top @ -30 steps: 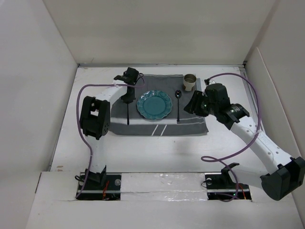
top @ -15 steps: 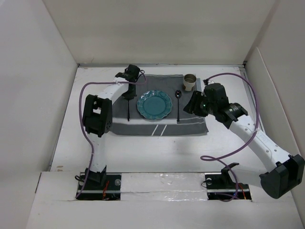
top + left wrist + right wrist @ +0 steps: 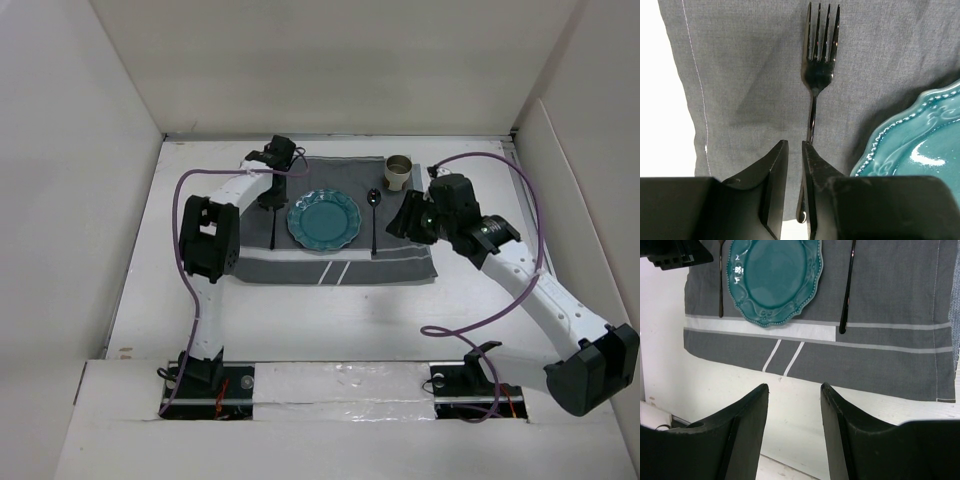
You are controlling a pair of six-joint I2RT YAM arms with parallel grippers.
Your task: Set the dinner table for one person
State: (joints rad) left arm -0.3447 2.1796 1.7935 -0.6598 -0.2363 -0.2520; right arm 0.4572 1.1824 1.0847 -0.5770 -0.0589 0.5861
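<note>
On the white dinner table (image 3: 330,320) lies a dark grey placemat (image 3: 330,262) with pale stripes. On it are a teal plate (image 3: 323,220), a black fork (image 3: 271,232) to its left and a black spoon (image 3: 374,222) to its right. A beige cup (image 3: 399,172) stands at the mat's far right corner. My left gripper (image 3: 272,195) hovers over the fork (image 3: 816,75); its jaws (image 3: 795,145) stand a narrow gap apart with nothing between them, and the handle runs under the right finger. My right gripper (image 3: 408,215) is open and empty (image 3: 794,387) above the mat's right side.
White walls enclose the table on the left, back and right. Purple cables loop over both arms. In the right wrist view the plate (image 3: 774,277), spoon handle (image 3: 846,295) and striped mat (image 3: 865,360) lie ahead of the fingers.
The left arm's elbow has shifted slightly right and its wrist a little toward the back; the gripper stays above the fork. The right arm has barely moved.
</note>
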